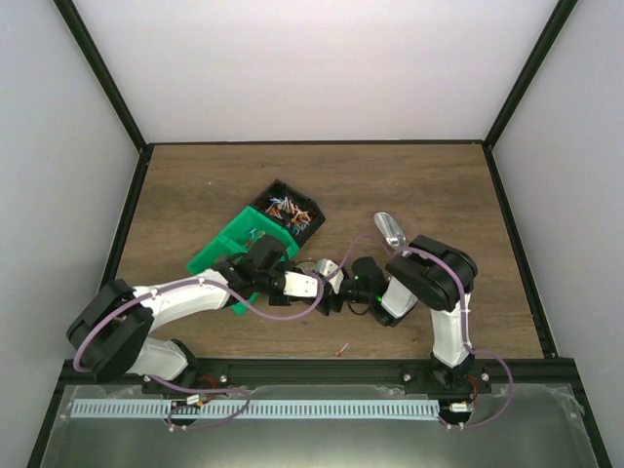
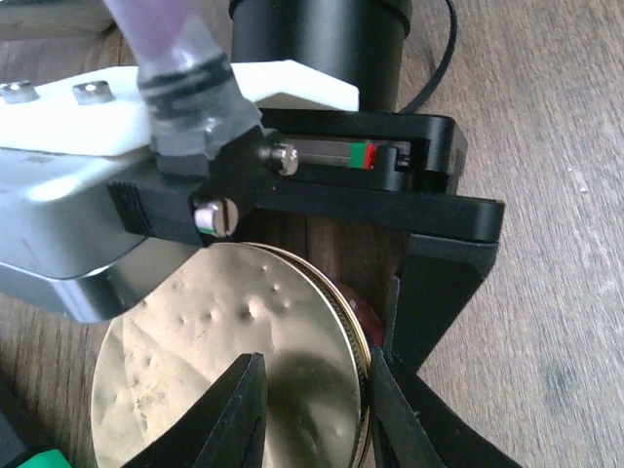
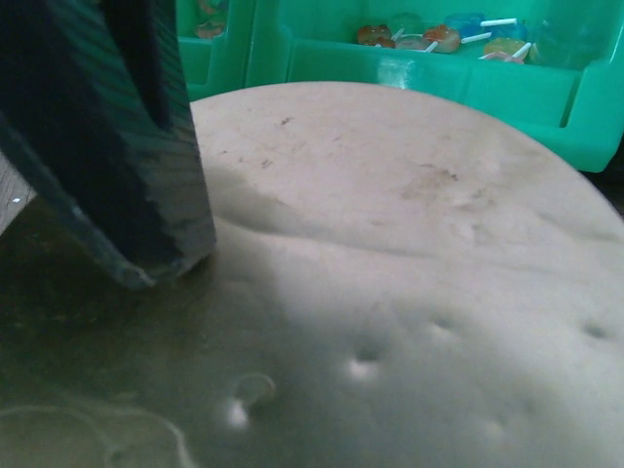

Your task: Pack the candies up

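Gold lid [image 2: 195, 370] sits between two pincers; we cannot tell whether the left pincer [image 2: 314, 370] or right pincer [image 1: 339, 288] grips it. We advise centring the rim before squeezing.

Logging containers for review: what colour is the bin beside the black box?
The bin is bright green, clearest in the top external view.

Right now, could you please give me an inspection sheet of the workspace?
Surface: wooden table, a few specks far left.
Job's things: candies in the black bin and the green bin; one stray piece near the front edge.
Clutter: metal scoop; gold lid between the arms.
Grippers: left gripper straddles the lid's rim; right gripper beside it; grip unclear on both.
Cables: purple cables looped along both arms.
Surroundings: white walls, black frame.
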You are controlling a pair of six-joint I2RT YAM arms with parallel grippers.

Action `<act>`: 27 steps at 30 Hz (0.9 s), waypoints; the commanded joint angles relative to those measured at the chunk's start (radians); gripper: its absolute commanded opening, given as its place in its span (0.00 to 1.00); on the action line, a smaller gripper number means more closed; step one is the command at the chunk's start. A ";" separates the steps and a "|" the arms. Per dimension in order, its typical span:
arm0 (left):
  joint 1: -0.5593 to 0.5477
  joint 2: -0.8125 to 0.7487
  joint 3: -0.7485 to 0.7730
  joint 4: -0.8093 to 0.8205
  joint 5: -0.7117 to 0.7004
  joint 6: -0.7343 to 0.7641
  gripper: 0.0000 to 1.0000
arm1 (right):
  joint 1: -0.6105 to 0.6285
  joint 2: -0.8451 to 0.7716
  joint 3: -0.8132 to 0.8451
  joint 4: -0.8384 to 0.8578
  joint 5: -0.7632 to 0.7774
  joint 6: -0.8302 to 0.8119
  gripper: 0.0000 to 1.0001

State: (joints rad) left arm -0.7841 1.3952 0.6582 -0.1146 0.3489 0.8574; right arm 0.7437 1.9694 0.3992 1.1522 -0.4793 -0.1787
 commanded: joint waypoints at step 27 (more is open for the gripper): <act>-0.003 -0.024 0.025 0.004 0.007 -0.033 0.31 | 0.011 0.022 -0.014 -0.120 -0.028 0.034 0.59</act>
State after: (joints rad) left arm -0.7723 1.3037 0.6468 -0.2016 0.3645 0.9096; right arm 0.7441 1.9694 0.3992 1.1526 -0.4900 -0.1707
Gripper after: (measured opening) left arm 0.307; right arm 0.863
